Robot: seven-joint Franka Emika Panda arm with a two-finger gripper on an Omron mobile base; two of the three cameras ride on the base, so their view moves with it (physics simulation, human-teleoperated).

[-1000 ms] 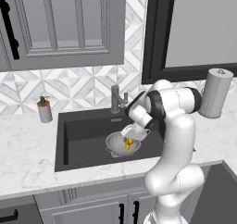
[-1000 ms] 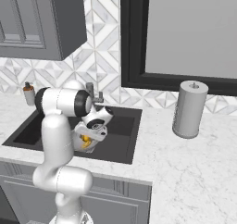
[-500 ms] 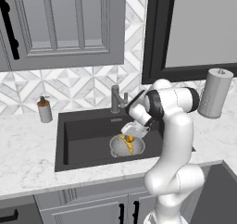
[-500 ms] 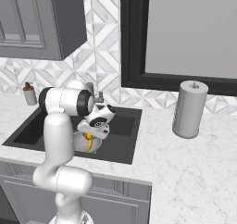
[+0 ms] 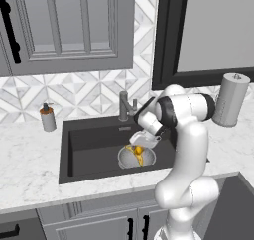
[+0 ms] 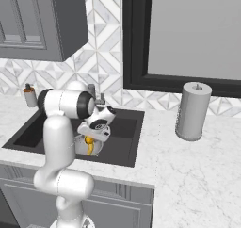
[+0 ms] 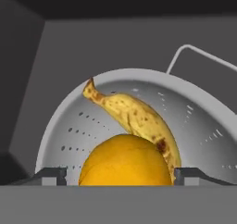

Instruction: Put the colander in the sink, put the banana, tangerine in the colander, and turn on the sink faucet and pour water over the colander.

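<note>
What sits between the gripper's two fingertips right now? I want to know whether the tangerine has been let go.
In the hand view the tangerine sits between the fingertips of the gripper, in the air above the banana. Whether the tips touch it is unclear.

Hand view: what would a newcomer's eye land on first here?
The bright tangerine, close up between the gripper's spread tips. Behind it the spotted banana curves across the colander, which sits in the dark sink.
</note>
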